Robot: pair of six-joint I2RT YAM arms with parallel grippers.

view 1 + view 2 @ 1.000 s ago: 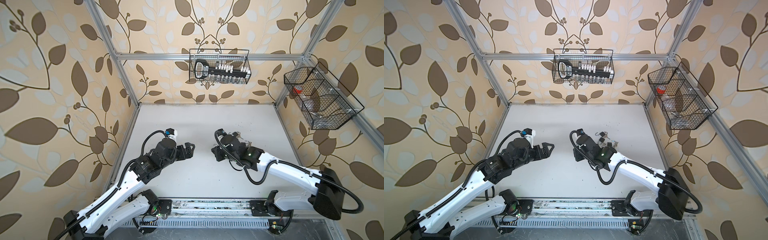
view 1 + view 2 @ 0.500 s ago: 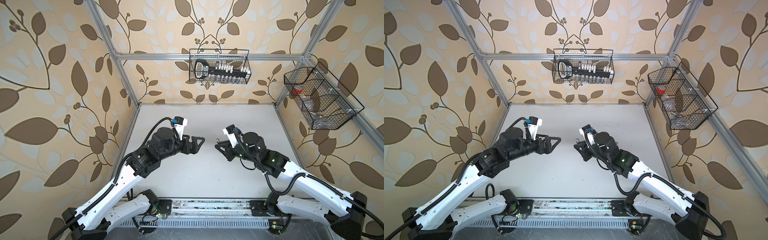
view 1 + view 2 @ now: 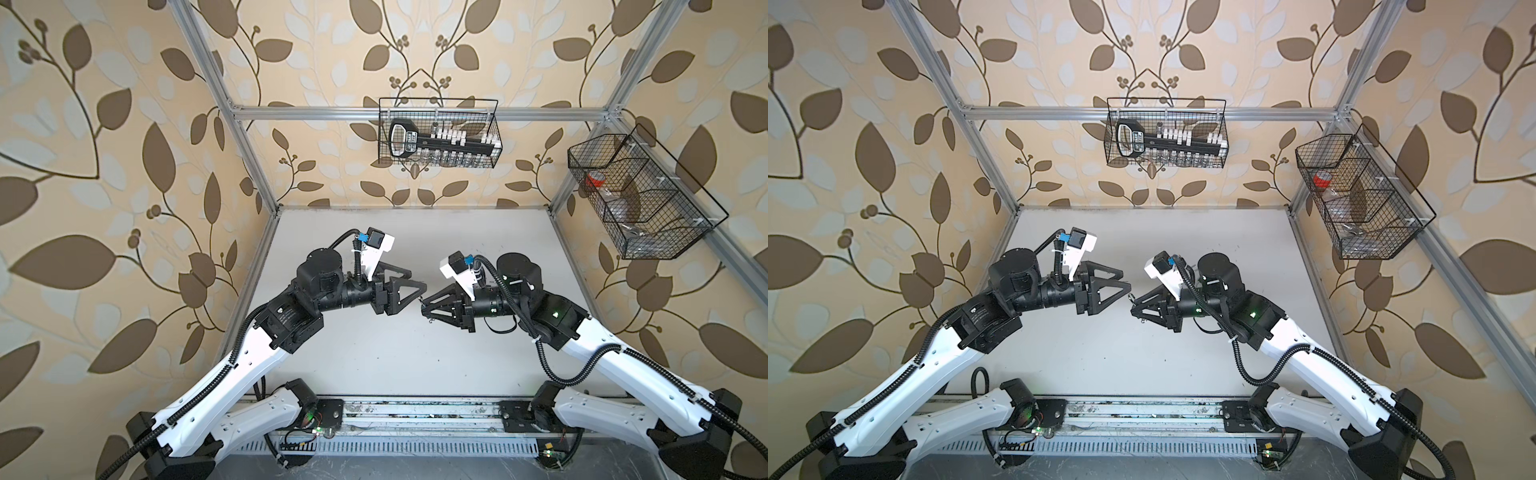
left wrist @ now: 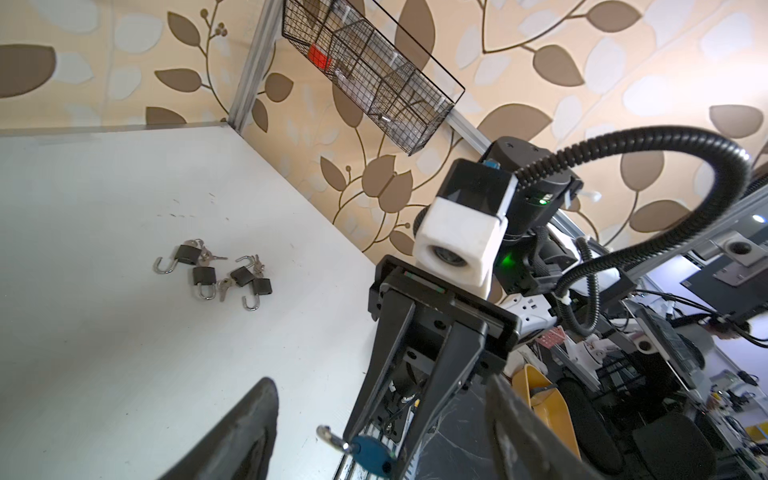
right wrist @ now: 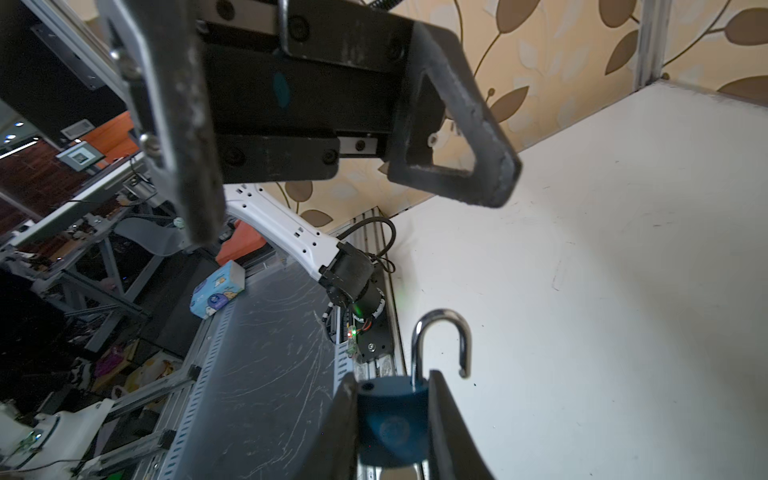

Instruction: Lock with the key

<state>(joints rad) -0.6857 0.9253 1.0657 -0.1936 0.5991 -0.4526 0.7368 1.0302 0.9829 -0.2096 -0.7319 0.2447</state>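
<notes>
1. Your right pincer [image 3: 426,308] is clamped narrow on the body of the padlock [image 5: 392,424]. It holds the lock in the air above the middle of the tabletop [image 3: 374,357].
2. Your left pincer [image 3: 417,280] faces it, with the tips just beside each other. Its jaws stand apart and nothing is between them.
3. The step in hand looks like closing the shackle [image 5: 441,336] with the left pincer. The shackle is open, and its free leg is turned away from the hole [image 5: 366,386] in the top of the body.
4. Swing the free leg round over that hole first, and press only once it lines up.
5. Press along the shackle's legs, straight into the lock's body. A sideways shove would likely twist the body between the fingers.
6. Keep the right grip firm and move the left pincer in slowly, since a bump at this range could knock the lock askew.
7. In both top views the lock's long axis runs roughly along the 11-to-5 line. The shackle end points to about 11 o'clock, at the left pincer.
8. The keyway end points to about 5 o'clock and is out past the side of the right fingers.
9. You cannot make out the key from here.
10. Spare padlocks [image 4: 220,274] lie in a cluster on the tabletop, well apart from the held one.
</notes>
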